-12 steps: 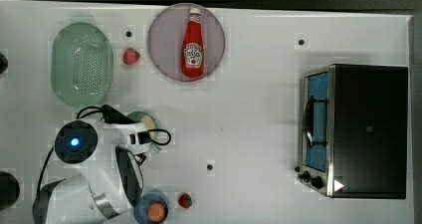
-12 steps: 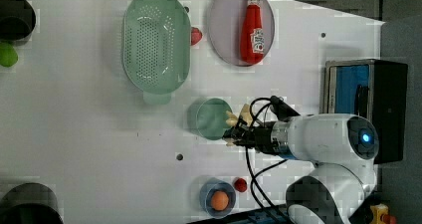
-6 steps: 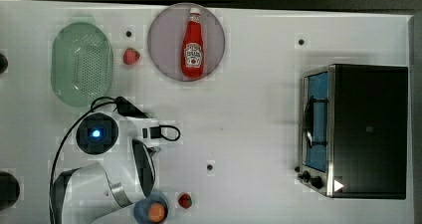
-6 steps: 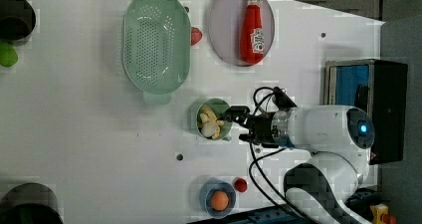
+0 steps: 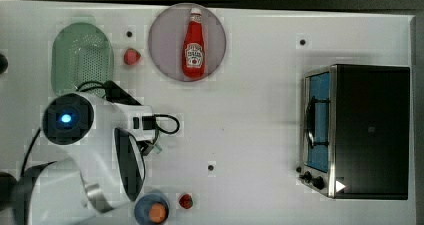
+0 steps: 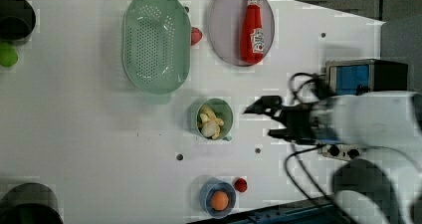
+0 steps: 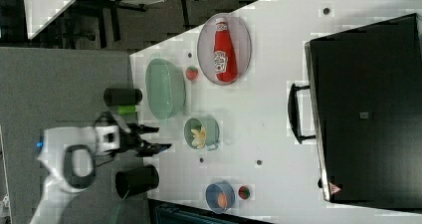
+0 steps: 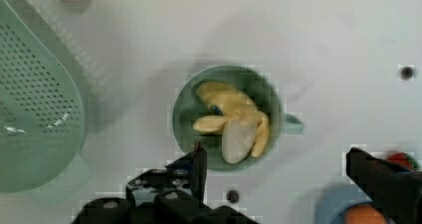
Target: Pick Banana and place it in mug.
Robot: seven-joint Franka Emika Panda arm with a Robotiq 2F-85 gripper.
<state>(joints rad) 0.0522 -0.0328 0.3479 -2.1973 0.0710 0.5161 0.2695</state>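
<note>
The pale-yellow banana (image 8: 233, 120) lies inside the upright green mug (image 8: 185, 115).

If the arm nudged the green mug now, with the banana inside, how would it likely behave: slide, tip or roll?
The mug stands upright on the flat white table and looks squat and wide-mouthed, so it would probably slide rather than tip. Its small side handle would likely stop any rolling. The banana lies loose below the rim and may shift inside. It probably adds little weight.

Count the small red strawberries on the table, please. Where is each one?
2. One strawberry lies between the colander and the ketchup plate. The other strawberry lies beside the blue bowl. The arm may hide more.
</note>
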